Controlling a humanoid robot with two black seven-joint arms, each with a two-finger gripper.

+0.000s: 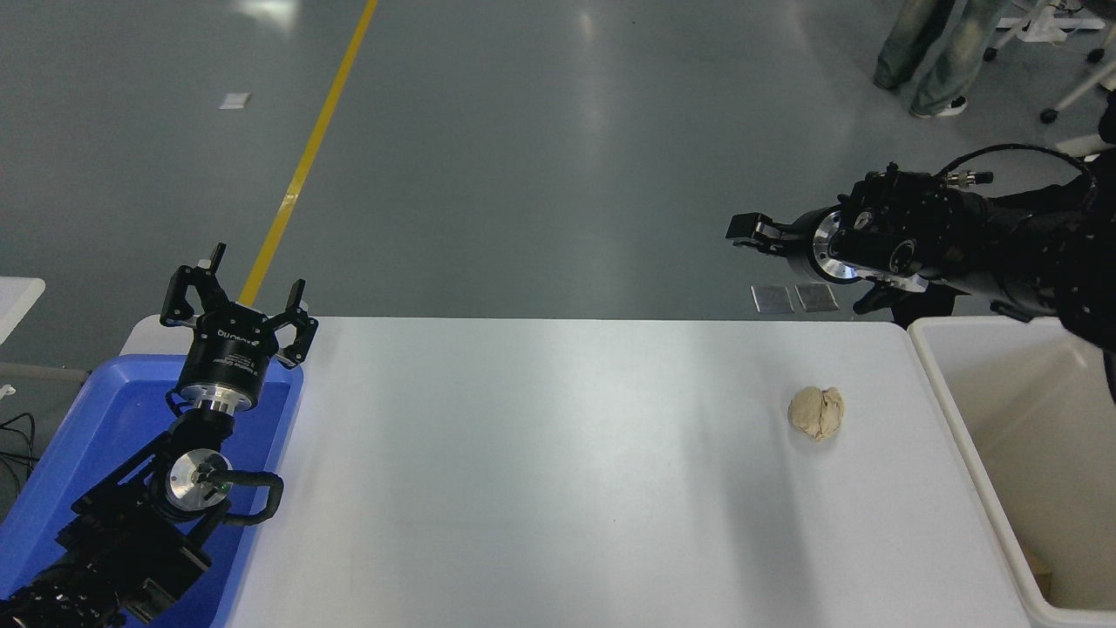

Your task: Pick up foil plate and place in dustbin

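The foil plate is not visible anywhere in the head view. The off-white dustbin (pixel 959 436) stands at the table's right end, and what I see of its inside shows no plate. My right gripper (pixel 743 232) is raised above the table's far right corner, left of the dustbin, and points left. It holds nothing that I can see. My left gripper (pixel 235 292) is parked open and empty over the blue tray at the lower left.
A small beige crumpled paper ball (pixel 816 412) lies on the white table (pixel 558 488) near the dustbin. A blue plastic tray (pixel 105 410) sits at the left end. A person's legs (pixel 924 52) stand far back at the top right.
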